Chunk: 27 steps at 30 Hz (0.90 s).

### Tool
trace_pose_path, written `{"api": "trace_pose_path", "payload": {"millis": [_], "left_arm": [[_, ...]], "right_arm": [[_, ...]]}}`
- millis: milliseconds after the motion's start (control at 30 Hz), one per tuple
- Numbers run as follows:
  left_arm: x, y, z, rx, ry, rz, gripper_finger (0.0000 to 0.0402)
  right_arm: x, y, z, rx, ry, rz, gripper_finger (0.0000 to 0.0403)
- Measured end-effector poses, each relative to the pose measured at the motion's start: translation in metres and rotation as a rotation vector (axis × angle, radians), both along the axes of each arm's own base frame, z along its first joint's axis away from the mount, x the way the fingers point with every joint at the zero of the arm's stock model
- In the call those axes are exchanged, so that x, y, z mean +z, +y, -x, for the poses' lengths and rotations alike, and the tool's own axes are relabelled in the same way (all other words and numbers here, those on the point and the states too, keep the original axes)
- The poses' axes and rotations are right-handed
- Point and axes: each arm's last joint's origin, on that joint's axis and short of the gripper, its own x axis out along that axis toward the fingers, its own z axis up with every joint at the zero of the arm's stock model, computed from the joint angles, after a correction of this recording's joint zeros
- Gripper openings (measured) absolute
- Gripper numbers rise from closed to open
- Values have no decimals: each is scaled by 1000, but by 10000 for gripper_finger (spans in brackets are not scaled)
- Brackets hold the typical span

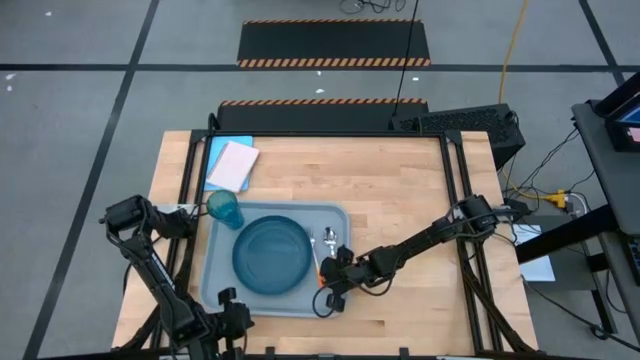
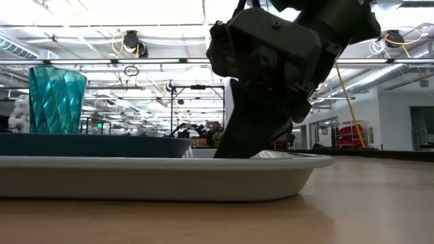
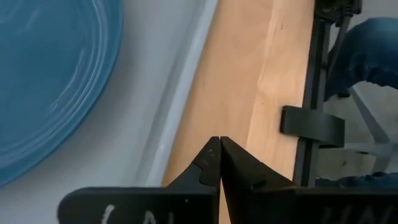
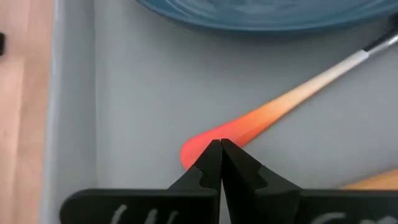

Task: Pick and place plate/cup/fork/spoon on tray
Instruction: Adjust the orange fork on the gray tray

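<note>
The pale grey-blue tray point(image 1: 215, 285) lies at the table's near left. On it stand the teal-blue plate point(image 1: 272, 255) in the middle and the teal cup point(image 1: 225, 208) upright at its far left corner. The spoon point(image 1: 329, 240) and the fork point(image 1: 318, 268) lie flat by the plate's right side. My right gripper point(image 4: 219, 146) is shut, low in the tray's near right corner, its tips at the end of the fork's red-orange handle point(image 4: 199, 146). My left gripper point(image 3: 219, 140) is shut and empty, over the wood beside the tray's near edge. My right gripper's shut fingertips point(image 4: 211, 155) stand at the free end of the fork's handle, slanting down from the table's right. There is no gap between them, and the handle is not between them. I cannot tell whether they touch it. The fork lies flat on the tray floor point(image 4: 124, 93).
A flat blue-and-pink rectangle point(image 1: 230, 165) lies at the table's far left, beyond the tray. The spoon's orange handle point(image 4: 373, 180) lies close beside my right gripper. Bare wood point(image 1: 410, 190) spreads over the table's right half. Black frame rails point(image 1: 455, 200) run along the table's sides.
</note>
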Motion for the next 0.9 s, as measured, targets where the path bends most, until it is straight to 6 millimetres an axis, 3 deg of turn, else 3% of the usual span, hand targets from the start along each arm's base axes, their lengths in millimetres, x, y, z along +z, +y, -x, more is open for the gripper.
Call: {"api": "trace_pose_path", "payload": {"millis": [233, 400, 600, 900], "left_arm": [[0, 0, 0, -3, -17, -10, 16], [1, 0, -1, -13, -36, -31, 18], [1, 0, -3, -9, -58, -29, 19], [3, -1, -7, -20, -80, -16, 19]], "right_arm": [[14, 3, 2, 1, -16, -95, 0], [33, 2, 2, -26, -127, 2, 0], [27, -8, -5, -43, -155, 103, 0], [1, -40, -11, -72, -105, 169, 0]]}}
